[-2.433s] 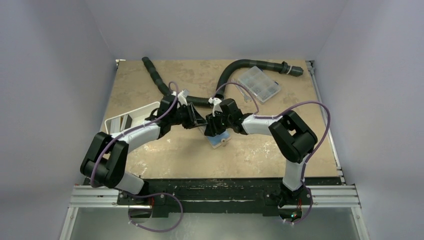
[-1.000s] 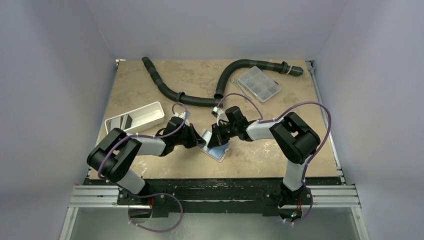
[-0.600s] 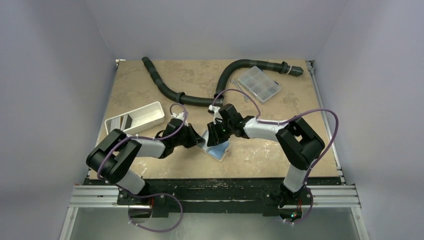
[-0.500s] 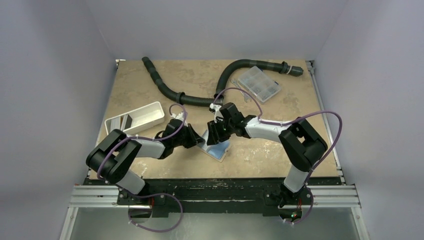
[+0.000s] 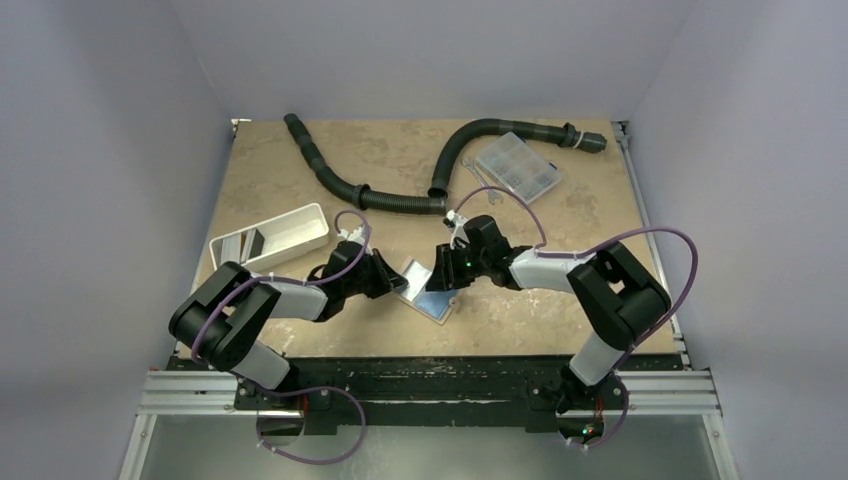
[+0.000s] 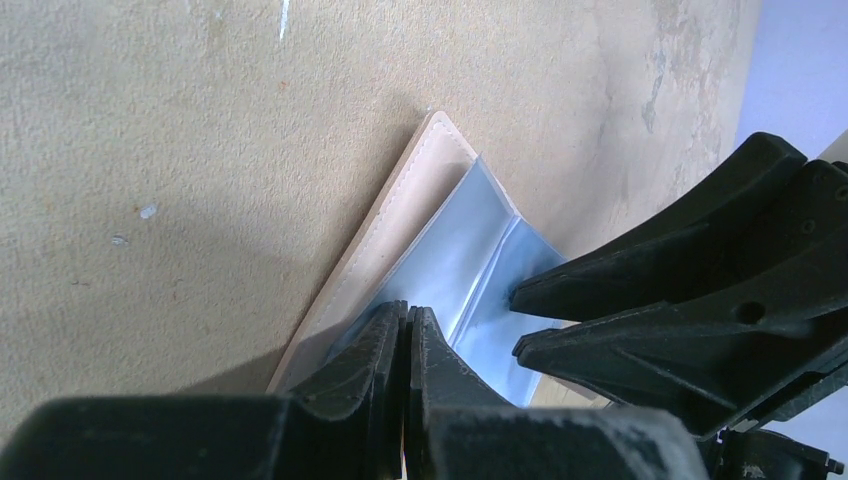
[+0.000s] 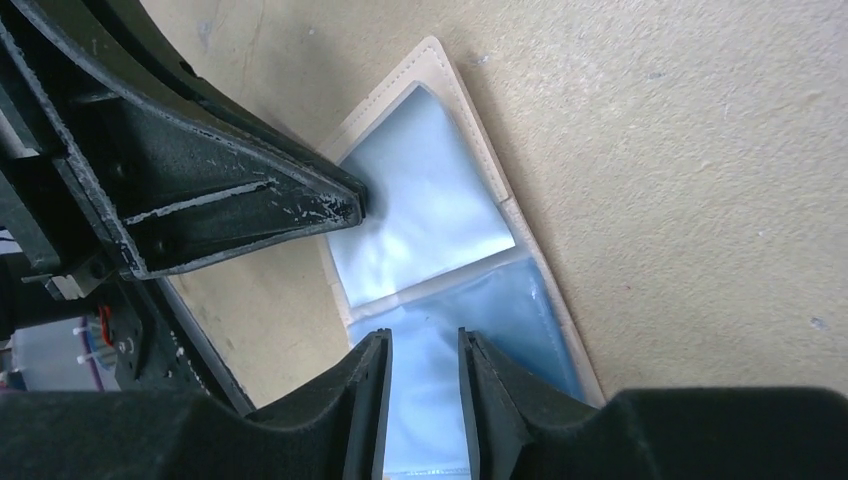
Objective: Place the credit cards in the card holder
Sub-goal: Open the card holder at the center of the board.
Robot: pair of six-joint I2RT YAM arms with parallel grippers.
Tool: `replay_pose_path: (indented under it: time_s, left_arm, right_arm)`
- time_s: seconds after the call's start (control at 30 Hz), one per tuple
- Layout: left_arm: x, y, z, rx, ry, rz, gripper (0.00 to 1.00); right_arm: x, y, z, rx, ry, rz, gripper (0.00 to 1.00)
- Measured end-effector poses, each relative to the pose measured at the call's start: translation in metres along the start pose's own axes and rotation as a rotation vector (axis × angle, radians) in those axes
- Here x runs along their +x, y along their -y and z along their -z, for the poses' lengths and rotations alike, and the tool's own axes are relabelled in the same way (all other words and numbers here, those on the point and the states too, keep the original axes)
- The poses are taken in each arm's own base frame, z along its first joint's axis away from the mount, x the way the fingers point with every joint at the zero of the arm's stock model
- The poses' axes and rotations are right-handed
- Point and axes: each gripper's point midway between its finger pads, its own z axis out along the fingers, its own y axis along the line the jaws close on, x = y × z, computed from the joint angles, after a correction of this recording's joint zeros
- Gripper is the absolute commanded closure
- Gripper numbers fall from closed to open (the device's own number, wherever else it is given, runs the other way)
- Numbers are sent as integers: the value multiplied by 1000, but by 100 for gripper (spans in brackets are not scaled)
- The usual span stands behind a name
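Observation:
The card holder [image 5: 430, 295] lies open on the tan table, its tan rim [image 6: 400, 215] framing pale-blue sleeves [image 7: 425, 215]. My left gripper [image 5: 397, 283] is shut, and its tips [image 6: 407, 312] rest on the sleeve of the half nearer the left arm; they show in the right wrist view as the left gripper [image 7: 355, 205]. My right gripper [image 7: 424, 345] hovers open over the other half with only sleeve between its fingers, and shows as the right gripper [image 5: 445, 280] [image 6: 515, 320] elsewhere. The credit cards are hidden: no loose card shows, and that half's sleeve [image 7: 530, 320] looks deeper blue.
A black corrugated hose [image 5: 370, 195] snakes across the back of the table. A clear compartment box [image 5: 517, 167] sits at the back right. A white oblong tray [image 5: 275, 235] stands behind the left arm. The table's front edge [image 5: 430, 358] is close in front of the wallet.
The right gripper was part open at the wallet; it has drawn back a little to the right. The left gripper has shut on the wallet's left half.

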Motion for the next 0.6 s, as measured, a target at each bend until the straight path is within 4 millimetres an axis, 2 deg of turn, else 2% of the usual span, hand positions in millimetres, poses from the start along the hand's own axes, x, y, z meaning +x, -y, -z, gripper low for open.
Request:
replay_pose_path:
  time_s: [0.23,0.4,0.47,0.57,0.6]
  left_arm:
    - [0,0,1,-3,0,0,100]
    - [0,-1,3,-12,1,1,100]
    - [0,-1,3,-13,0,1,100]
    - [0,-1,3,-13,-1,1,100]
    - [0,-1,3,-13,-3,0,100]
  right_arm:
    - [3,-11,13,6,-23,-3,58]
    - [-1,-25,16,-59,-14,0,60]
    - [6,-21,13,-64,-18,-12,62]
    - [30,-8,12,-54,-48,-57,64]
    - [30,-8,13,-61,-40,-63,66]
